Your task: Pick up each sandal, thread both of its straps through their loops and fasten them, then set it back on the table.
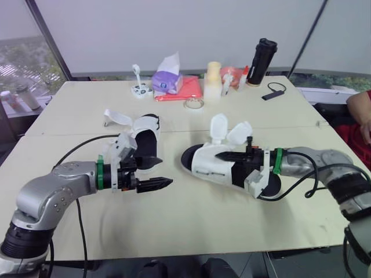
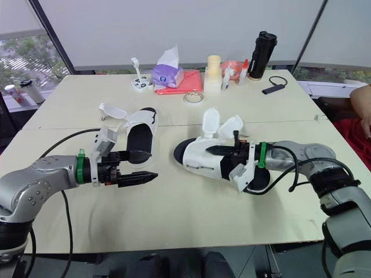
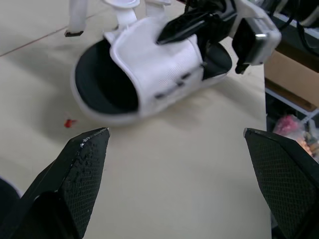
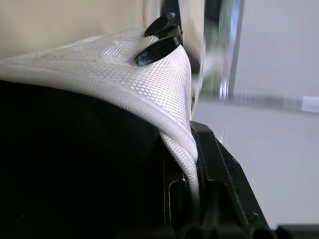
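1. Surface: table (image 1: 191,217), pale cream top, seam running left to right across the middle.
2. Item: right sandal (image 1: 211,168), white textured upper band over black footbed, held just off the table right of centre with its open toe end toward the left. Two white straps (image 1: 219,127) standing up loose on its far side, unfastened.
3. Tool: right gripper (image 1: 225,157), clamped on the upper band of the right sandal. One black finger laid along the top of the band. Band edge pinched between the fingers in the right wrist view.
4. Item: left sandal (image 1: 146,138), same pattern, flat on the table left of centre. Loose strap (image 1: 117,119) splayed out to its far left.
5. Tool: left gripper (image 1: 156,172), fingers spread wide with nothing between them, at the near end of the left sandal and pointing right toward the right sandal. Contact with the left sandal not discernible.
6. Mark: small red speck (image 3: 70,122) on the table just beside the right sandal's toe end.
7. Far-edge group, left to right: small white device (image 1: 141,88), purple tissue pack (image 1: 168,78), flat red item (image 1: 182,91), clear tape roll (image 1: 193,103), cream cylinder (image 1: 213,78), black bottle (image 1: 261,61), small black device with cable (image 1: 272,92).
8. Labels on the black bottle and purple tissue pack: too small to read.
9. Person's arm (image 1: 360,110) at the far right edge, beside red cloth.
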You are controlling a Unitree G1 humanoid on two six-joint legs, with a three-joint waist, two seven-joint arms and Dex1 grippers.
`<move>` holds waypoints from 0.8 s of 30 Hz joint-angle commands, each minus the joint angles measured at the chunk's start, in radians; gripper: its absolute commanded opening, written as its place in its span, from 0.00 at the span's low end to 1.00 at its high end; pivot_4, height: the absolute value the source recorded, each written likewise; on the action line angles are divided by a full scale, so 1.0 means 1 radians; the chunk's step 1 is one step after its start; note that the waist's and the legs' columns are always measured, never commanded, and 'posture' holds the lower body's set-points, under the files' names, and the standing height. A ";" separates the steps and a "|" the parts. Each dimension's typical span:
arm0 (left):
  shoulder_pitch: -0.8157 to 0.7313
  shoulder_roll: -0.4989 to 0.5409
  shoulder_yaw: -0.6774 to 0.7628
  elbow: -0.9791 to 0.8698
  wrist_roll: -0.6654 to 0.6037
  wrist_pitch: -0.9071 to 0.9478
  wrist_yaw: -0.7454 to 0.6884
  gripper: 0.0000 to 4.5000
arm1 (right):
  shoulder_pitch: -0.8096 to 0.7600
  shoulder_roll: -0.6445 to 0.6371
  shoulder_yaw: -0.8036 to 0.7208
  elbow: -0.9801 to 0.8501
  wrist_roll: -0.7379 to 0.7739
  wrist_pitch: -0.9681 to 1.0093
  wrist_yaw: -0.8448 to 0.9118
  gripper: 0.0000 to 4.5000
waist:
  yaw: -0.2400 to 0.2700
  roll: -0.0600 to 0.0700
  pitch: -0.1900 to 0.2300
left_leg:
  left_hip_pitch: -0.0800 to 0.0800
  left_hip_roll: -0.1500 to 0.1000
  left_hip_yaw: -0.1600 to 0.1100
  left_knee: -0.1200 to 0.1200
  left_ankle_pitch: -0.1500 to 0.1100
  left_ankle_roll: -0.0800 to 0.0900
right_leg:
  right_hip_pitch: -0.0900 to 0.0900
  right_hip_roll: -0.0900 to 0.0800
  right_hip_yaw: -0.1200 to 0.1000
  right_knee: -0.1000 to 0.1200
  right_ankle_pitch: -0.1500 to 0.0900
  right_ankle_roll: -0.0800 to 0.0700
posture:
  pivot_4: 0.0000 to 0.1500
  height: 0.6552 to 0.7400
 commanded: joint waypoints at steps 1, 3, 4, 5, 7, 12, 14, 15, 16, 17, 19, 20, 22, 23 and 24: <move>0.004 0.002 0.019 -0.038 -0.015 -0.008 0.001 1.00 | -0.060 0.042 0.017 0.008 -0.148 -0.086 -0.130 0.01 | 0.000 0.000 0.000 | 0.000 0.000 0.000 0.000 0.000 0.000 | 0.000 0.000 0.000 0.000 0.000 0.000 | 1.00 1.00; 0.011 0.003 0.021 -0.042 -0.014 -0.006 0.007 1.00 | -0.073 0.043 0.053 0.025 -0.266 -0.108 -0.231 0.01 | 0.004 0.000 0.000 | 0.000 0.000 0.000 0.000 0.001 -0.001 | -0.001 0.000 0.000 0.001 0.000 0.000 | 1.00 1.00; 0.012 0.003 0.023 -0.043 -0.015 -0.004 0.012 1.00 | -0.074 0.041 0.067 0.029 -0.302 -0.127 -0.270 0.01 | 0.008 0.000 0.000 | 0.000 0.000 0.000 0.000 0.002 -0.003 | -0.001 0.000 0.000 0.001 0.000 0.000 | 1.00 1.00; 0.014 0.003 0.025 -0.042 -0.015 -0.002 0.015 1.00 | -0.075 0.041 0.080 0.027 -0.329 -0.149 -0.303 0.01 | 0.010 0.000 0.000 | 0.000 -0.001 0.000 0.000 0.002 -0.004 | -0.001 -0.001 0.000 0.001 0.000 0.000 | 1.00 1.00; 0.016 0.004 0.028 -0.042 -0.016 -0.002 0.017 1.00 | -0.085 0.043 0.099 0.029 -0.368 -0.170 -0.361 0.01 | 0.009 0.000 0.000 | 0.000 -0.001 0.000 0.000 0.002 -0.004 | 0.000 -0.001 0.000 0.001 0.000 0.000 | 1.00 1.00; 0.020 -0.005 0.026 -0.050 -0.019 -0.003 0.037 1.00 | -0.137 0.074 0.129 0.147 -0.373 -0.138 -0.396 0.01 | 0.002 0.000 0.000 | 0.000 -0.001 0.000 0.000 0.003 -0.005 | 0.000 0.000 0.000 0.001 0.000 0.000 | 1.00 1.00; 0.027 -0.006 0.024 -0.055 -0.020 -0.003 0.040 1.00 | -0.142 0.087 0.141 0.195 -0.337 -0.150 -0.365 0.01 | 0.001 0.000 0.000 | 0.000 -0.001 0.000 0.000 0.003 -0.005 | 0.000 0.000 0.001 0.001 0.000 0.000 | 1.00 1.00; 0.029 -0.007 0.022 -0.056 -0.020 -0.004 0.040 1.00 | -0.142 0.093 0.147 0.215 -0.312 -0.160 -0.342 0.01 | 0.001 0.000 0.000 | 0.000 -0.001 0.000 0.000 0.003 -0.005 | 0.000 0.000 0.001 0.002 0.000 0.000 | 1.00 1.00; 0.030 -0.007 0.021 -0.056 -0.019 -0.004 0.040 1.00 | -0.142 0.098 0.150 0.228 -0.294 -0.167 -0.325 0.01 | 0.001 0.000 0.000 | 0.000 0.000 0.000 0.000 0.003 -0.005 | 0.000 0.000 0.001 0.002 0.000 0.000 | 1.00 1.00; 0.029 -0.006 0.019 -0.054 -0.018 -0.005 0.037 1.00 | -0.143 0.106 0.152 0.242 -0.269 -0.172 -0.304 0.08 | 0.001 0.000 0.000 | 0.000 -0.001 0.000 0.000 0.003 -0.005 | 0.000 0.000 0.001 0.002 0.000 0.000 | 1.00 1.00; 0.023 -0.004 0.013 -0.048 -0.014 -0.008 0.029 1.00 | -0.144 0.116 0.150 0.258 -0.231 -0.174 -0.266 0.24 | 0.001 0.000 0.000 | 0.000 0.000 0.000 0.000 0.003 -0.005 | 0.000 0.000 0.001 0.002 0.000 0.000 | 1.00 1.00; 0.020 -0.001 0.008 -0.046 -0.011 -0.012 0.022 1.00 | -0.142 0.117 0.145 0.257 -0.216 -0.170 -0.251 0.33 | 0.001 0.000 0.000 | 0.000 0.000 0.000 0.000 0.003 -0.005 | 0.000 0.000 0.001 0.002 0.000 0.000 | 1.00 1.00; 0.020 0.006 -0.001 -0.042 0.000 -0.021 0.004 1.00 | -0.140 0.116 0.132 0.254 -0.181 -0.160 -0.221 0.56 | 0.001 0.000 0.000 | 0.000 0.000 0.000 0.000 0.003 -0.005 | 0.000 0.000 0.001 0.002 0.000 0.000 | 1.00 1.00; 0.021 0.007 -0.004 -0.039 0.004 -0.025 -0.003 1.00 | -0.137 0.111 0.126 0.249 -0.167 -0.153 -0.203 0.67 | 0.001 0.000 0.000 | 0.000 0.000 0.000 0.000 0.003 -0.005 | 0.000 0.000 0.001 0.002 0.000 0.000 | 1.00 1.00; 0.022 0.009 -0.008 -0.035 0.012 -0.033 -0.011 1.00 | -0.134 0.106 0.121 0.249 -0.141 -0.144 -0.177 0.78 | 0.001 0.000 0.000 | 0.000 0.000 0.000 0.000 0.003 -0.005 | 0.000 0.000 0.001 0.002 0.000 0.000 | 1.00 1.00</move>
